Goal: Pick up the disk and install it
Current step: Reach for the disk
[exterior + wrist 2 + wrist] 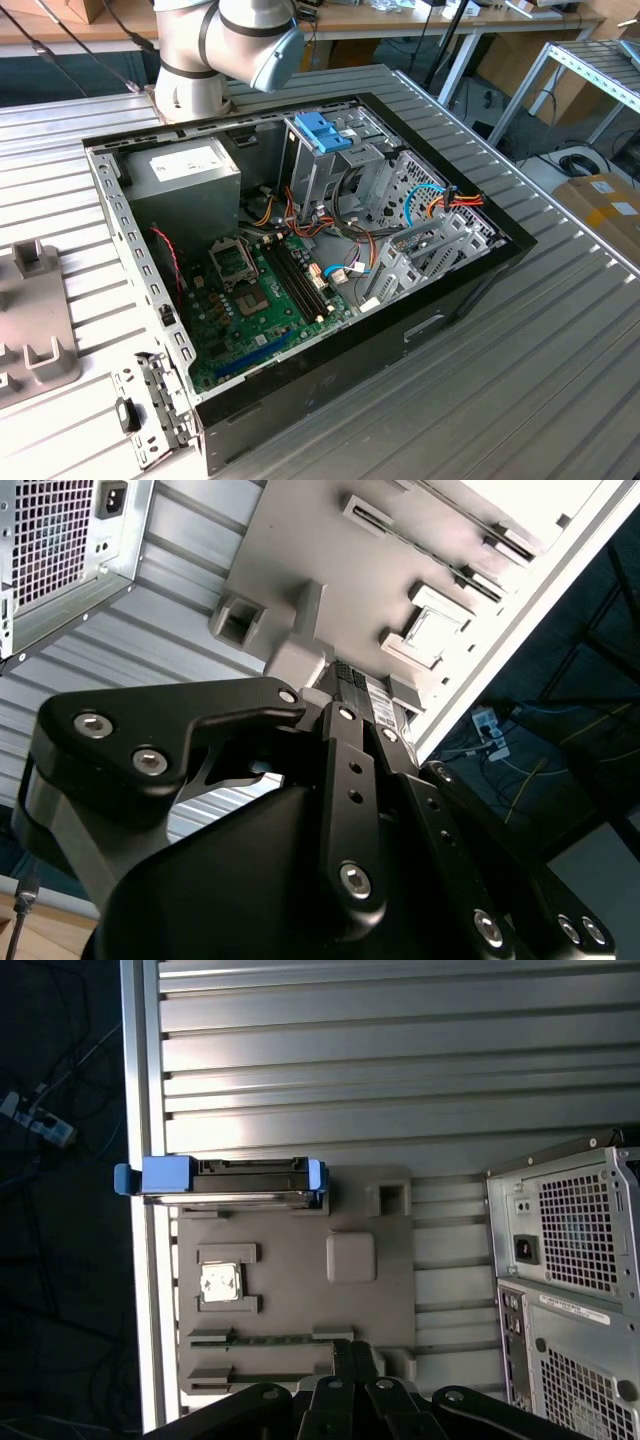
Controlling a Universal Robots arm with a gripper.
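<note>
The disk stands on its edge at the far end of a grey fixture tray, dark metal between light-blue plastic side rails. In the first wrist view my gripper hovers above the tray's opposite end, well apart from the disk, its black fingers pressed together with nothing between them. In the second wrist view the gripper shows as black linkage over the same tray. The open computer case lies on its side in the exterior view, with a metal drive cage under a blue latch.
The tray also holds a small square chip and several slots. The case's rear panel lies close beside the tray. The ribbed metal table ends at an edge right by the disk. The arm's base stands behind the case.
</note>
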